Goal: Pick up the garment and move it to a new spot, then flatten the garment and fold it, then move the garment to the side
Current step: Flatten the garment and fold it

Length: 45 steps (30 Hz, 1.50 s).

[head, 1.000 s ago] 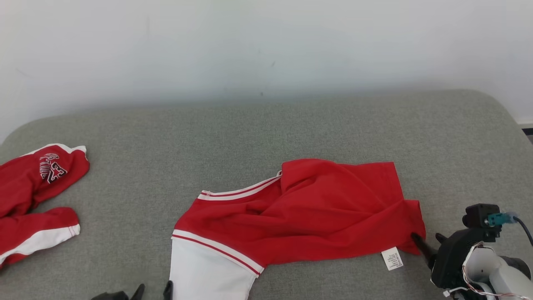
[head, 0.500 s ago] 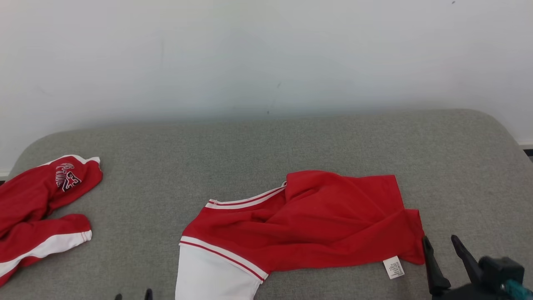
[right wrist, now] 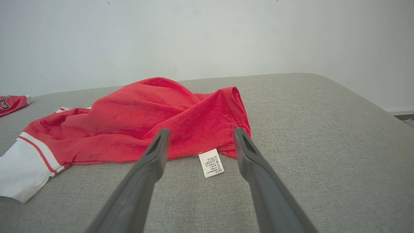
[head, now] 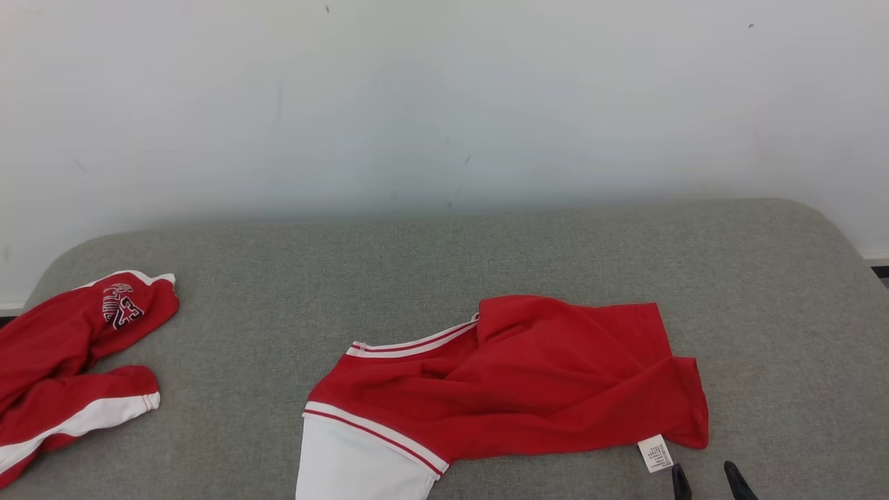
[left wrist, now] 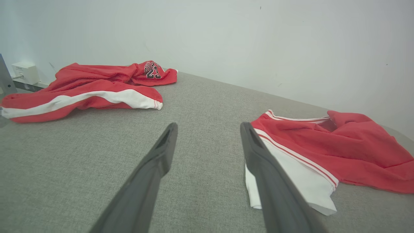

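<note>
Garment (head: 528,389), 1 item. Right gripper (right wrist: 201,130): fingers wide apart, empty, just short of its care label (right wrist: 211,162). Left gripper (left wrist: 209,124): fingers wide apart, empty, beside its white panel (left wrist: 291,174). It lies rumpled mid-cushion (head: 486,257). We judge flattening in hand; next we need 2 edge grips.

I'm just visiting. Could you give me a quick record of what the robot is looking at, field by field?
Surface: grey padded top
Garment to fold: red and white garment, crumpled in the middle, white tag at its near right corner
Also there: second red garment, bunched at the far left
Left gripper: open, holding nothing
Right gripper: open, holding nothing, tips near the tag
</note>
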Tool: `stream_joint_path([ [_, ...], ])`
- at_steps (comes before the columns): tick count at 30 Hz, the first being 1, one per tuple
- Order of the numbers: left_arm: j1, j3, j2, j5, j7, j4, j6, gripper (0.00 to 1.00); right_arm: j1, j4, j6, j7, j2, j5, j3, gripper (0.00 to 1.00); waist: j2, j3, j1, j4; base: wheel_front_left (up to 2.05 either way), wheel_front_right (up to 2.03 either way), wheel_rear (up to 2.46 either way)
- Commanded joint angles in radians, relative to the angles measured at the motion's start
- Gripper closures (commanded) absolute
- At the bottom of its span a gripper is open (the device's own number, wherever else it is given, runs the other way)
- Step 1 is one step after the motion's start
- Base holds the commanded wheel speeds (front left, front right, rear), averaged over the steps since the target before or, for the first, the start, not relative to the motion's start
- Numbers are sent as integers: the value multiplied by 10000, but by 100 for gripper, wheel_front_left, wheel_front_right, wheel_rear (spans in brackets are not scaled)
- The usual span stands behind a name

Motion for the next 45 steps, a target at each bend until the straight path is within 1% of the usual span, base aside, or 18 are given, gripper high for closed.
stream_joint_path([
  [1,170,88,-59,149,-26,-13,-45,0,128,-113,-29,-42,39,19,17,0,1,-24,0,-28,0,0,0],
  [7,314,355,-179,271,-27,-6,-111,0,267,-198,-29,-47,96,86,65,0,1,-64,0,-107,0,0,0],
  [17,363,5,-78,174,-28,86,-121,0,238,-356,-29,-48,111,-178,267,0,1,-62,0,-154,0,0,0],
  [22,240,-458,85,-62,-28,466,-122,0,220,-271,-29,-49,112,-88,333,0,1,-71,0,-197,0,0,0],
  [27,-337,-1277,401,-423,-28,1451,-122,0,82,-164,-29,-49,114,-83,321,0,1,-62,0,-287,0,0,0],
  [31,-1196,-1903,621,-599,129,2751,-111,0,-55,-74,-29,-49,115,-57,416,0,1,-16,0,-428,0,0,0],
  [37,-2716,-2154,608,-548,834,4592,-31,0,-147,7,-29,-48,111,43,596,0,1,127,0,-768,0,0,0],
  [38,-2716,-2154,608,-548,834,4592,-31,0,-147,7,-29,-48,111,43,596,0,1,127,0,-768,0,0,0],
  [40,-3090,-2227,551,-479,1043,5060,70,0,-167,10,-29,-49,110,65,593,0,1,180,0,-872,0,0,0],
  [43,-3515,-2245,508,-427,1445,5715,424,0,-202,-17,-29,-48,110,53,571,0,1,264,0,-1038,0,0,0],
  [45,-3735,-2234,477,-455,1596,5992,578,0,-222,-38,-29,-48,112,35,555,0,1,316,0,-1122,0,0,0],
])
